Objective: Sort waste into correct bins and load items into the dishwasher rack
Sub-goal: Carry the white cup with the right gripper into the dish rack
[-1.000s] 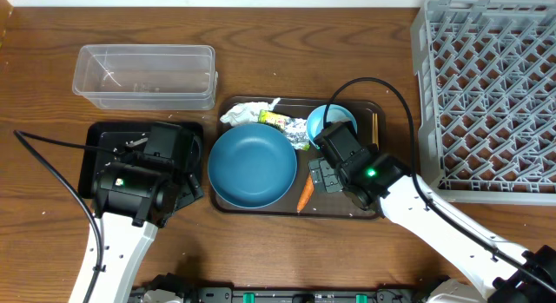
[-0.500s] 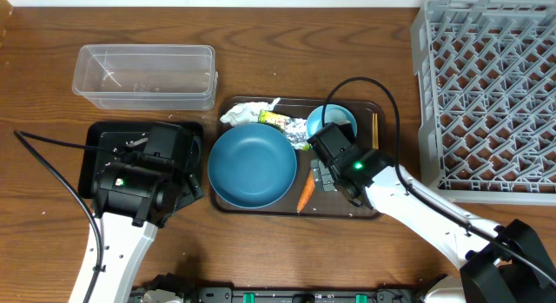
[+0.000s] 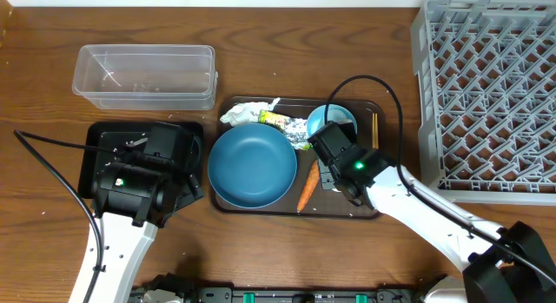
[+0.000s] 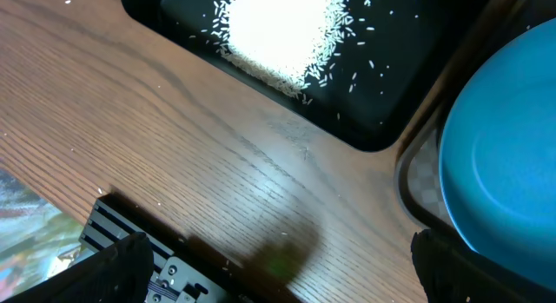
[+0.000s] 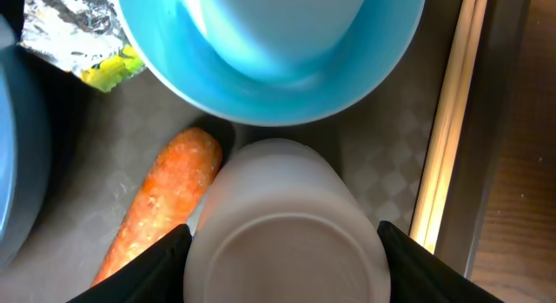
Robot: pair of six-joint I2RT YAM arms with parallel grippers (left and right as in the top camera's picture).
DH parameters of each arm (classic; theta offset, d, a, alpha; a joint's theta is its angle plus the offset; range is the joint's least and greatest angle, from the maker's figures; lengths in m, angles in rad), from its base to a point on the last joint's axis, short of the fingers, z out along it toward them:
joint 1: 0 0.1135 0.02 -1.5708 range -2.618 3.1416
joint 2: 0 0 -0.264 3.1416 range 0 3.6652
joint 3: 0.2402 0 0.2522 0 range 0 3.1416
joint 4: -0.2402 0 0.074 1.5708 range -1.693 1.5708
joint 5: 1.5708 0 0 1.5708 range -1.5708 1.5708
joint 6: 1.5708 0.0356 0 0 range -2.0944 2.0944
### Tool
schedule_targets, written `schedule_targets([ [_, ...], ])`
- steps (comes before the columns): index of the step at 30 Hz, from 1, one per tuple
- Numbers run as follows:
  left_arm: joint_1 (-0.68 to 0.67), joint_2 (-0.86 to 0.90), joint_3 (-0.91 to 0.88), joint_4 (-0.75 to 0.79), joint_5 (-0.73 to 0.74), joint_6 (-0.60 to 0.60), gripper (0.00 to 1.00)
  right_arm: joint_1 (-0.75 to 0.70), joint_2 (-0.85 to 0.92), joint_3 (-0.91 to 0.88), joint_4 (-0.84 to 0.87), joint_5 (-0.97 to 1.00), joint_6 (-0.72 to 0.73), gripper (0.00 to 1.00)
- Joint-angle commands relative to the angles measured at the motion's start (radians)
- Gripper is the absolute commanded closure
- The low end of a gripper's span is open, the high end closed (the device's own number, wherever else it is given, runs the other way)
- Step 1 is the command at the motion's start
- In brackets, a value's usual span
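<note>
Right wrist view: right pincer (image 5: 285, 260) straddles the cup (image 5: 287, 207) at the tray's (image 5: 382, 155) right end, between carrot (image 5: 161, 207) and chopsticks (image 5: 443, 138), seemingly to rack it; grip, I cannot tell; left pincer (image 4: 287, 273) gapes empty.

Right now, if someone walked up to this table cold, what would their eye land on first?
Probably the big dark-blue bowl, sitting mid-table on the brown serving tray, with an orange carrot lying beside it. Next, the large grey rack filling the right side, and the bright heap of white rice in the black tray on the left.
</note>
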Motion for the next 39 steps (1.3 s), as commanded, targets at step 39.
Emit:
schedule_targets([
  [39,0.005,-0.002,0.010,-0.003,-0.009,-0.013,0.02,-1.117,-0.086,0.406,0.066,-0.219,-0.397,0.39],
])
